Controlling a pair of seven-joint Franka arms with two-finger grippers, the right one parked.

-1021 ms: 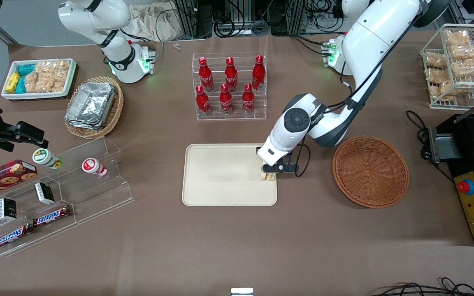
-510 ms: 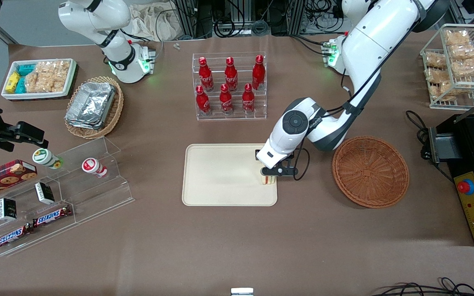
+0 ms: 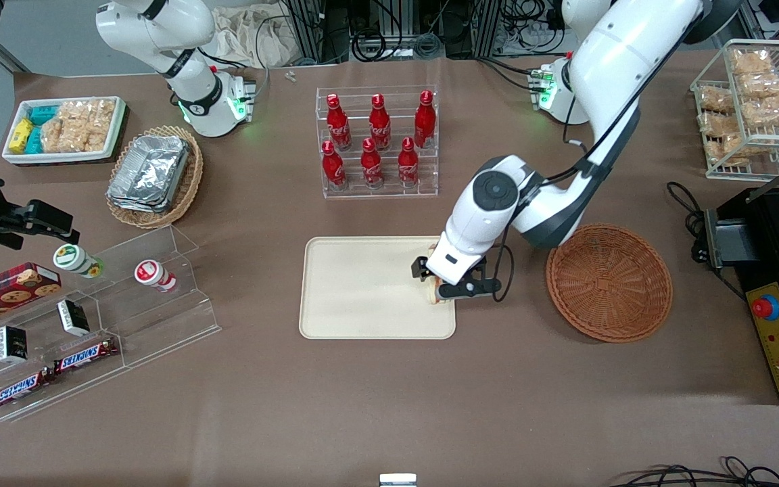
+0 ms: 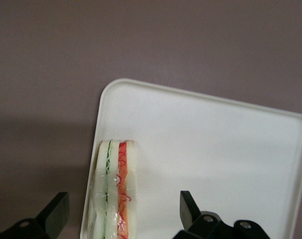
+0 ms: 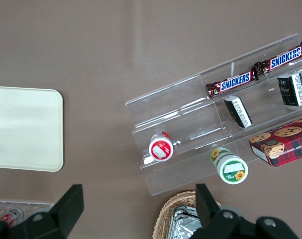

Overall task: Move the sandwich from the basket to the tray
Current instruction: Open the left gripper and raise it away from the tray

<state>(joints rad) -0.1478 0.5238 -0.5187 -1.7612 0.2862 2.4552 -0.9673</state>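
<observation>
The brown worktop (image 3: 362,406) spreads widest under me, and on it the cream tray (image 3: 362,287) lies flat near the middle, nearer the front camera than the clear rack of red bottles (image 3: 377,142) that sits at its twelve o'clock. The round reddish basket (image 3: 609,282) rests on the worktop just beside the tray, toward my working arm's end, the two apart and not touching; nothing shows inside its weave. My hand (image 3: 454,287) hangs over the tray's edge closest to the basket, well above the surface. Its fingers (image 4: 190,209) are spread wide, one on each flank of the sandwich (image 4: 116,191) with clear gaps between, so I am gripping nothing. The sandwich stands on the tray with its cut edge turned up toward my wrist camera, showing white bread with a green stripe and an orange-red stripe; it sits hard against the tray's low rim (image 4: 98,119) near a rounded corner, and I cannot tell whether its outermost slice overhangs that rim. In the front view only a sliver of the sandwich (image 3: 434,295) peeks out beneath my hand, at roughly eight o'clock from the wrist.
</observation>
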